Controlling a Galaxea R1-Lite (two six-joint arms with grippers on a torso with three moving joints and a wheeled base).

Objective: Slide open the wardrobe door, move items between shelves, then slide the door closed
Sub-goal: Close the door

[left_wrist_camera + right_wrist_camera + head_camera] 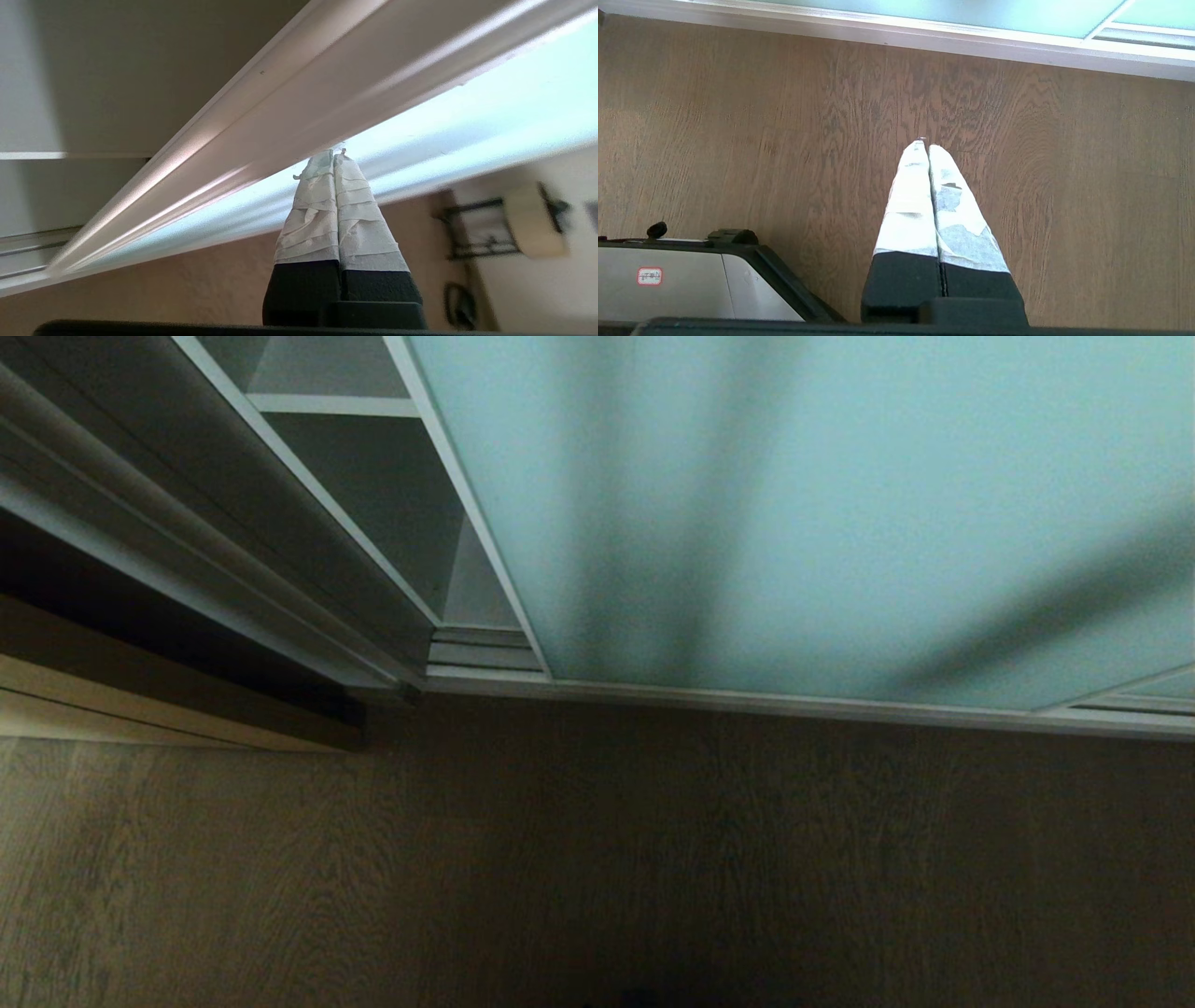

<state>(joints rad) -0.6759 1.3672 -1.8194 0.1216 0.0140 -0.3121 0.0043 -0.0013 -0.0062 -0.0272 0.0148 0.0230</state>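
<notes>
The sliding wardrobe door (840, 504), frosted pale blue-green glass in a thin silver frame, fills the upper right of the head view. To its left a narrow gap shows the wardrobe's inside with a white shelf (331, 404). Neither arm appears in the head view. In the left wrist view my left gripper (333, 153) is shut, its taped fingertips at the silver frame edge of the door (467, 107), with nothing between them. My right gripper (924, 143) is shut and empty, pointing down over the wooden floor (784, 140). The items are out of view.
The door's bottom track (747, 702) runs along the wooden floor (560, 859). A light wood panel (140, 709) stands at the left. My base's corner (691, 280) shows in the right wrist view. A lamp-like object (532, 219) stands on the floor by a wall in the left wrist view.
</notes>
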